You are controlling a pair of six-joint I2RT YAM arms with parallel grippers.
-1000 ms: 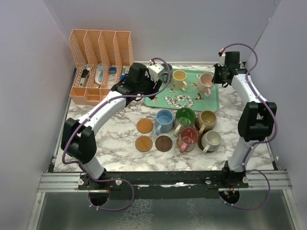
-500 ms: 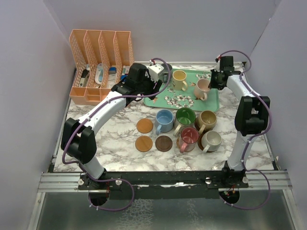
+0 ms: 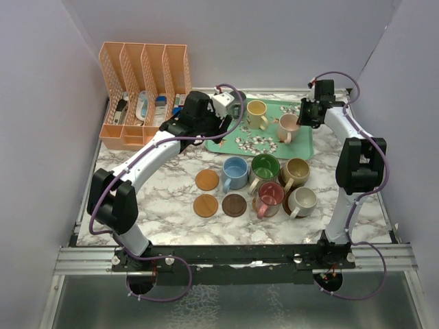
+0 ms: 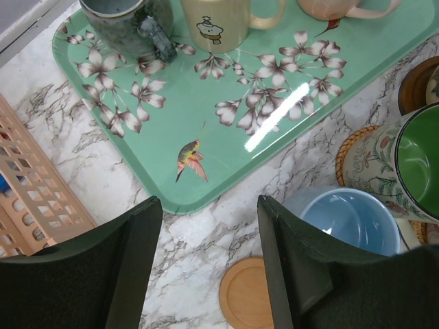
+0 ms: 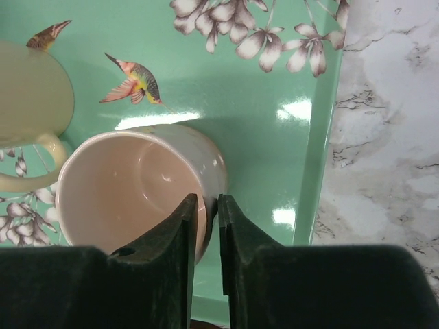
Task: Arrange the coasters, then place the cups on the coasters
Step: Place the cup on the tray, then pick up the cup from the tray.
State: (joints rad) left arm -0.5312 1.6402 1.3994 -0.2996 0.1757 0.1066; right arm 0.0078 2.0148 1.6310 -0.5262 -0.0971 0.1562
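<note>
Right wrist: saw right gripper [image 5: 208, 208] astride rim of pink mug [image 5: 127, 195], couldn't tell if clamped; left gripper [image 4: 209, 205] apart, empty. Judged ceramic stiff, slick, chippable; favoured rim pinch.

Three bare coasters [image 3: 206, 179] [image 3: 205, 205] [image 3: 234, 205] lie flat just left of the upright blue mug [image 3: 235, 173], green mug [image 3: 265, 168], tan mug [image 3: 296, 170], red mug [image 3: 270, 197] and cream mug [image 3: 302, 200] (these seemingly on further coasters). The yellow mug [image 3: 256, 113], pink mug [image 3: 288, 127] and grey mug [image 4: 123, 24] stand on the tray [image 3: 247, 144].

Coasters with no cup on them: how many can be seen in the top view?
3: one orange coaster left of the blue cup, a second orange coaster nearer the viewer, a dark brown coaster beside that. More may hide under the cups.
</note>
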